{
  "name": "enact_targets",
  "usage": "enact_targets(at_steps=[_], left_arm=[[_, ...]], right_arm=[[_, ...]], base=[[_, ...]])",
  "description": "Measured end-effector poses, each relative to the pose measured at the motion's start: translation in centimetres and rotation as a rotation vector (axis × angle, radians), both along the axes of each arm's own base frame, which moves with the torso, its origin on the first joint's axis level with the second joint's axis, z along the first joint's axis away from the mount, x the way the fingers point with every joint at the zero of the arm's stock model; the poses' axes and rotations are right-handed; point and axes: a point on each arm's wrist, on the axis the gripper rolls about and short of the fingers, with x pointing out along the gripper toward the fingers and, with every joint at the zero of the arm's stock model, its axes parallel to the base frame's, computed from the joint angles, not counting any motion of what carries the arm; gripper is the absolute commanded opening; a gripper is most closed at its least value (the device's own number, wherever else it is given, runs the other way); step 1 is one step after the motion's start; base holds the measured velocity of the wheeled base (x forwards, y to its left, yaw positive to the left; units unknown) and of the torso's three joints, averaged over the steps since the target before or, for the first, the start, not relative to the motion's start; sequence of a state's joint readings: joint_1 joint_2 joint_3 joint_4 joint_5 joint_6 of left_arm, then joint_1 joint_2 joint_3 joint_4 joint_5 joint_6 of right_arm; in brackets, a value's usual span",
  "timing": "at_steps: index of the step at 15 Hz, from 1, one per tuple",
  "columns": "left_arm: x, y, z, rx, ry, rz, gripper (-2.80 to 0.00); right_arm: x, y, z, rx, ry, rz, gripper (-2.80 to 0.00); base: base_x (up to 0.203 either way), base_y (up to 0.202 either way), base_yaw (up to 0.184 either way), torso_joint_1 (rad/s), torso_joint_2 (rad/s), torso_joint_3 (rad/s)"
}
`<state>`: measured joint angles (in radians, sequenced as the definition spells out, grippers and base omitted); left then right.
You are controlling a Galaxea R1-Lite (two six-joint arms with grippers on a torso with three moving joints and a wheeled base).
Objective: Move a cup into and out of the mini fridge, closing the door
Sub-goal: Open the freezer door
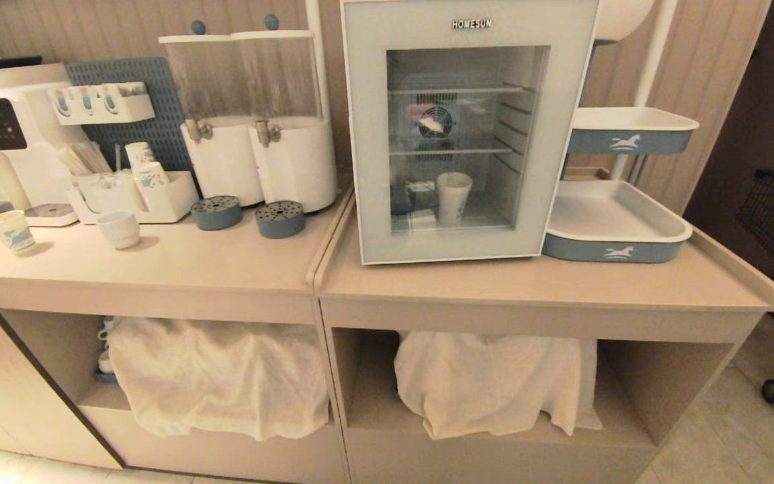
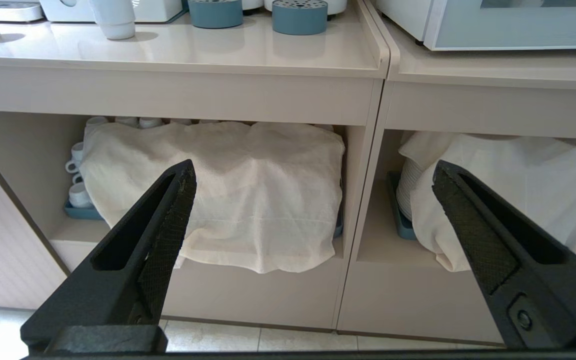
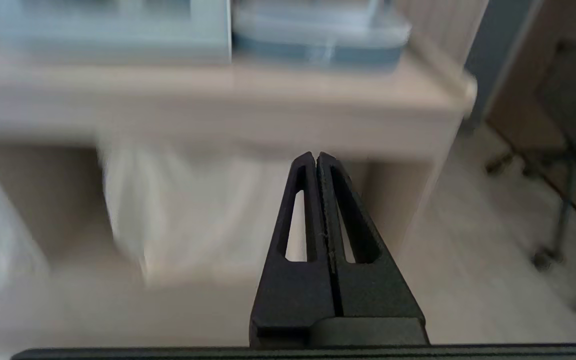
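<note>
Black ribbed left tool [image 2: 313, 220] gapes empty, right tool [image 3: 316, 157] pinched closed; tapered paper cup [image 1: 453, 197] behind glass door [image 1: 467, 134].

cup [image 1: 453, 197]: white | door [image 1: 367, 134]: pale blue-grey frame | cloths [image 1: 219, 376]: cream
</note>
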<state>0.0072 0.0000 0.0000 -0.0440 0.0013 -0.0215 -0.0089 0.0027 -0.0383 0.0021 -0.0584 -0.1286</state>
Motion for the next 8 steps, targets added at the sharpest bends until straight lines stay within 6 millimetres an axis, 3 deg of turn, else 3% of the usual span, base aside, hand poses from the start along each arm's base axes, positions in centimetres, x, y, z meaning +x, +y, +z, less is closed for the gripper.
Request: enact_targets(at_steps=[2, 5, 8], left_arm=[[0.0, 0.0, 0.0, 0.0, 0.0, 0.0, 0.0], [0.0, 0.0, 0.0, 0.0, 0.0, 0.0, 0.0], [0.0, 0.0, 0.0, 0.003, 0.0, 0.0, 0.0]], right_arm=[[-0.47, 0.05, -0.36, -0.06, 0.117, 0.024, -2.8], [-0.7, 0.32, -0.55, -0.004, 0.159, 0.141, -2.8], [-0.7, 0.11, -0.83, 0.129, 0.177, 0.044, -2.8]], base=[[0.0, 0.0, 0.0, 0.0, 0.0, 0.0], [0.0, 0.0, 0.0, 0.0, 0.0, 0.0], [0.0, 0.0, 0.0, 0.0, 0.0, 0.0]])
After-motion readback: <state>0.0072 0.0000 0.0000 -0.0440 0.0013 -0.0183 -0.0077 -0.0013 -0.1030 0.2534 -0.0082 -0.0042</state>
